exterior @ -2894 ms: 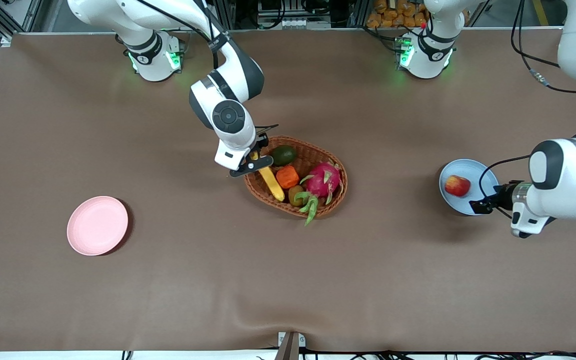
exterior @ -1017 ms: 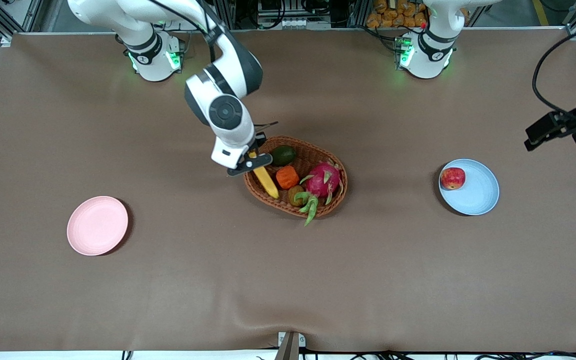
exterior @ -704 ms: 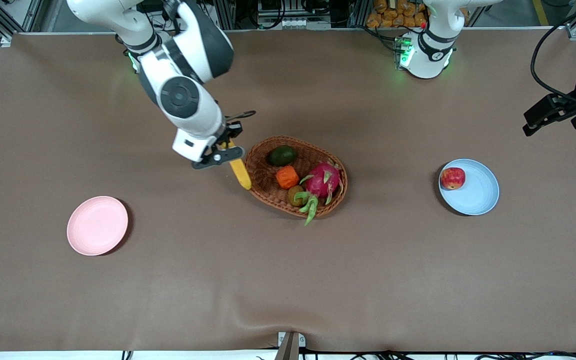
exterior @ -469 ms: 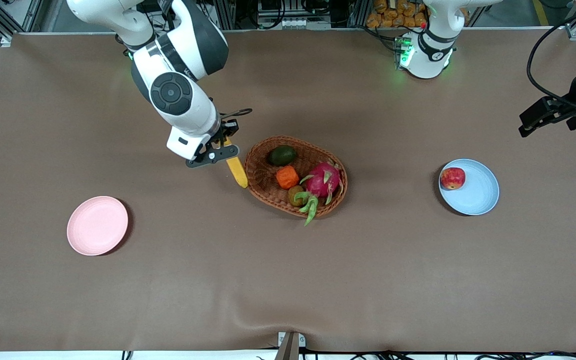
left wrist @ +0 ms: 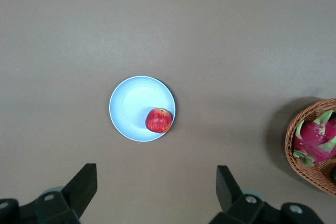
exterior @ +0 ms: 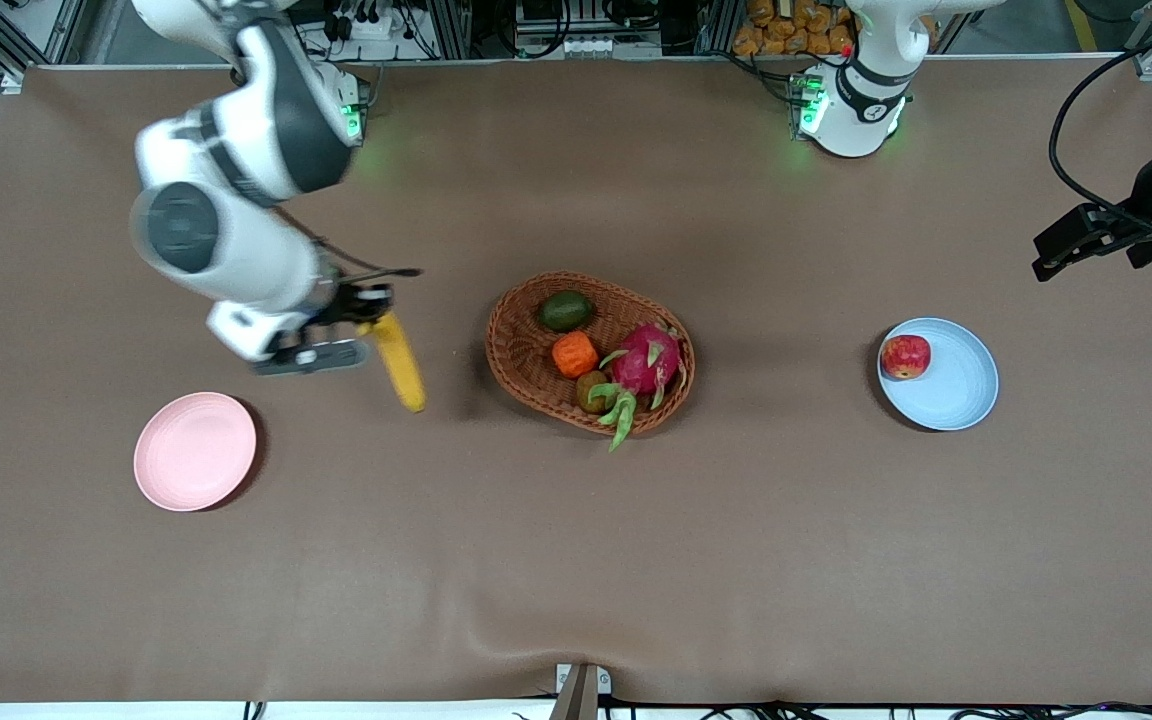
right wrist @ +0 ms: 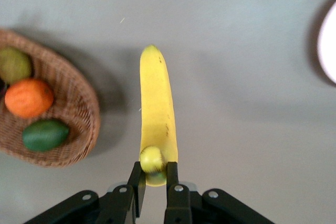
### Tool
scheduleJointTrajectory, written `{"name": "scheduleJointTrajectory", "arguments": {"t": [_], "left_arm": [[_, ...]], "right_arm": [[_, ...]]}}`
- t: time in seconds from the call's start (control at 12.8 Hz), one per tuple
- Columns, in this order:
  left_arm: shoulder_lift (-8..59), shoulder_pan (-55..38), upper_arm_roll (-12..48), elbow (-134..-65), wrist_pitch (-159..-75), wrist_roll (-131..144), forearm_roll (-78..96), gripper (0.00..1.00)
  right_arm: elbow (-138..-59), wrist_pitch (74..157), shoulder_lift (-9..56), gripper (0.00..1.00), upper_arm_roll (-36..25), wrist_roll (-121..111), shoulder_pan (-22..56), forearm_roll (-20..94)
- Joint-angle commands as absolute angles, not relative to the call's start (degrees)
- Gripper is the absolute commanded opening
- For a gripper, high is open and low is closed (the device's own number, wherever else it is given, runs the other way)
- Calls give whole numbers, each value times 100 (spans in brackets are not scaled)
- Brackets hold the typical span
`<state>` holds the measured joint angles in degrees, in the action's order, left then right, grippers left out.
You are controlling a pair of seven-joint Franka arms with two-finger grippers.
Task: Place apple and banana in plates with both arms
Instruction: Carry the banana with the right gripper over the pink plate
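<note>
Pale pink, the empty plate is seen on the surface toward the right arm's end, and the right gripper, its fingers clamped on the banana near one end, is held over bare surface between that plate and the wicker basket. The banana's long axis is pointed away from the fingers, so its free end would have to be carried over the rim. The apple is already in the light blue plate; the left gripper waits, fingers wide apart and empty.
</note>
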<state>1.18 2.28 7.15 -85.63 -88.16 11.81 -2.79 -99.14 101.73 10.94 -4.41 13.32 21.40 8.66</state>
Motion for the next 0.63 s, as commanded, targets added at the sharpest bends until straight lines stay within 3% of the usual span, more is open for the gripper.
{"name": "scheduleJointTrajectory", "arguments": {"t": [0.0,0.31,0.55], "left_arm": [[88,246,686,-8543,-8824,1063,-220,100],[18,264,642,-8534,-8789,1037,-211,100],[18,255,677,-8534,-8780,1046,-211,100]], "right_arm": [[-9914,10186,861,0,-378,934,1164,713],[-9923,10791,993,0,-378,-296,-94,151],[-9932,11485,1448,0,-378,-956,-719,-35]]}}
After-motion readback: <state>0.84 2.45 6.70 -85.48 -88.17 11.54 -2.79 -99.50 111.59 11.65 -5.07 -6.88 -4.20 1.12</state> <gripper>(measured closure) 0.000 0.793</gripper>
